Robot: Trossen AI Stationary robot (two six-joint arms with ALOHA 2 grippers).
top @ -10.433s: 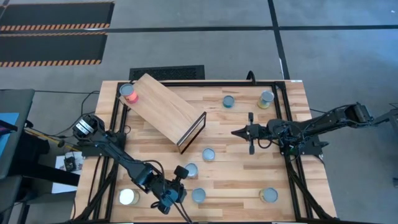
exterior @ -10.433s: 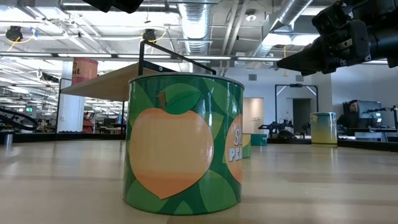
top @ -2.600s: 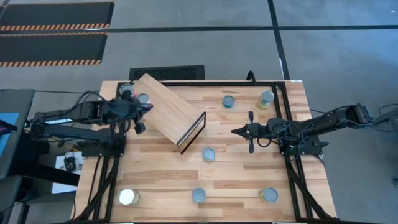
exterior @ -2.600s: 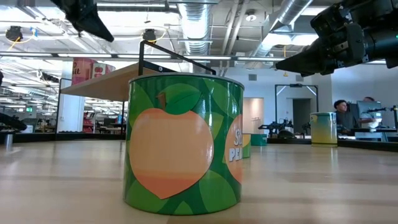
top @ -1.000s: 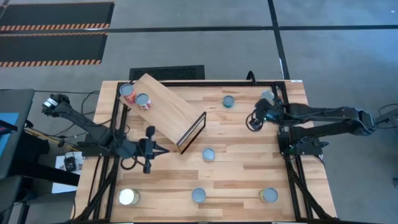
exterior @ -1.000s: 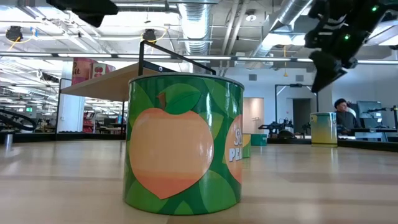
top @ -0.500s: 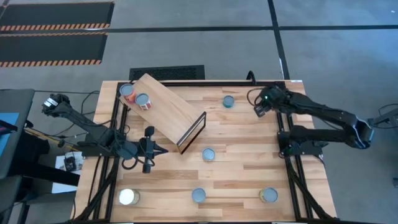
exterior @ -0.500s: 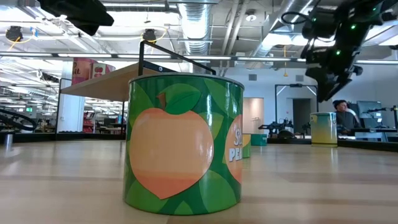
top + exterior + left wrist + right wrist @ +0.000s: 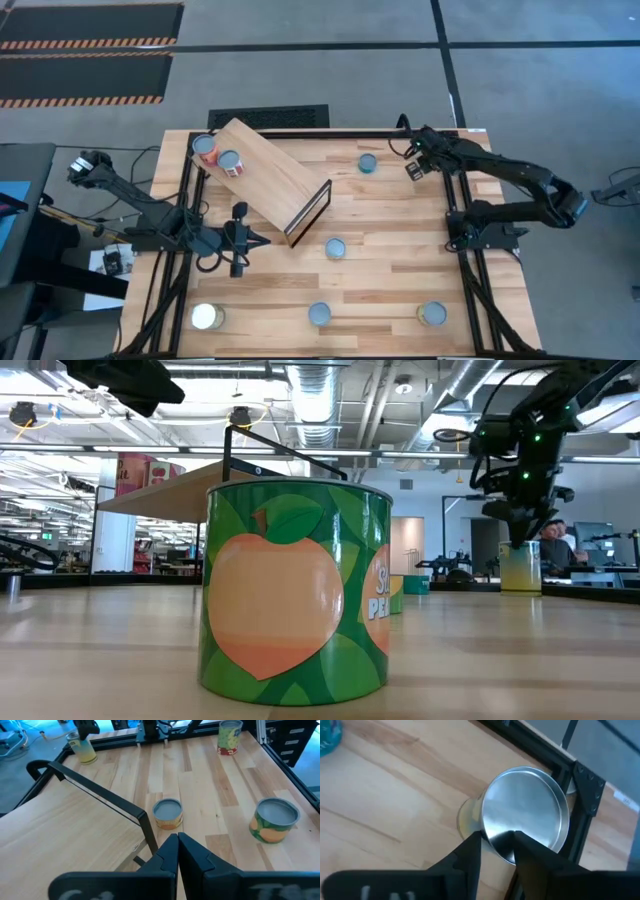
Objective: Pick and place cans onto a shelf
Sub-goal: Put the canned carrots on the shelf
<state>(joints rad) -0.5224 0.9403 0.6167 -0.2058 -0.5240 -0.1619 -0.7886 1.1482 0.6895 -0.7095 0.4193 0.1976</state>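
My right gripper (image 9: 412,165) is open and points down over the yellow-green can (image 9: 520,567) at the table's far right corner. In the right wrist view its fingertips (image 9: 495,837) stand just above the near rim of the can's silver lid (image 9: 525,805). My left gripper (image 9: 243,238) is shut and empty, level above the table beside the shelf's dark end panel (image 9: 310,212). The light wooden shelf (image 9: 265,175) lies askew at the far left. Two cans (image 9: 205,148) (image 9: 229,161) stand on its far end.
Loose cans stand on the tabletop: one at the far middle (image 9: 368,163), one in the centre (image 9: 335,247), and three along the near edge, the left one (image 9: 205,317) white-lidded. The green peach can (image 9: 295,590) fills the low view. A black frame rail (image 9: 580,795) runs beside the corner can.
My right gripper has swung toward the table's far right corner, tipped to point down, and come down over the yellow-green can. One can has moved from the table onto the shelf.
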